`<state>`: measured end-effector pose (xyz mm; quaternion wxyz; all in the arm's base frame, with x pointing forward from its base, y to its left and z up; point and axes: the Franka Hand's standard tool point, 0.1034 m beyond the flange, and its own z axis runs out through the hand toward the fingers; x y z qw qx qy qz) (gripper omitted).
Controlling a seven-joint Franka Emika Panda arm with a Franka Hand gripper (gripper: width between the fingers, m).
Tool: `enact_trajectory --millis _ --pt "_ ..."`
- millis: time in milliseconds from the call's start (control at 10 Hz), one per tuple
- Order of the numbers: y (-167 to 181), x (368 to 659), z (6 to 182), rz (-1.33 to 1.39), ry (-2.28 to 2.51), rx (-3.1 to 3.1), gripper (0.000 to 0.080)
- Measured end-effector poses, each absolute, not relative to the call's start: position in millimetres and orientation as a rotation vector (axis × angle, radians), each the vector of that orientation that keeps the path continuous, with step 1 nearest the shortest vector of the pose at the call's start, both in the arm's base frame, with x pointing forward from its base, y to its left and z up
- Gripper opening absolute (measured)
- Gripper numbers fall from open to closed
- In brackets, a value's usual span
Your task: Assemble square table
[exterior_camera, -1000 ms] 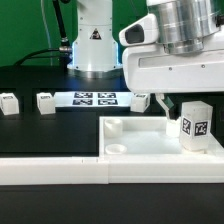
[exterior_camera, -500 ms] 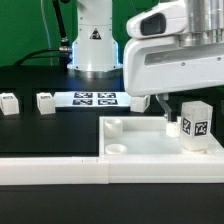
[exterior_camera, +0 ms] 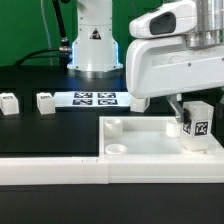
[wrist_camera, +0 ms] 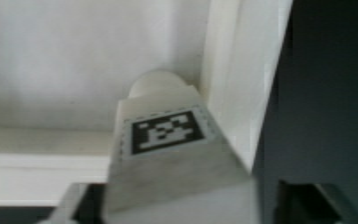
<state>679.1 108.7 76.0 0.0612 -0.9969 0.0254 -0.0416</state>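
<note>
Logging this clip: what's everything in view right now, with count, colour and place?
square table top: one, white, exterior view's right, on the black table
upright leg: one, white, tagged, standing inside the top near its rim
loose legs: three, white, two at exterior view's left, one just right of the marker board
marker board: one, white, black tags, behind the top
border rail: one, white, along the front
arm base: one, white, back
hand: one, white, at the upright leg; grip unclear
</note>
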Motion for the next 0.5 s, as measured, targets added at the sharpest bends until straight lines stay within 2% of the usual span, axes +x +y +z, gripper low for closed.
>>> enact_trajectory --millis 300,500 --pt "104.0 679.3 74.6 -0.108 0.346 -2.994 0.0299" --pt "100.8 680.1 73.4 -0.088 0.772 -2.886 0.0299"
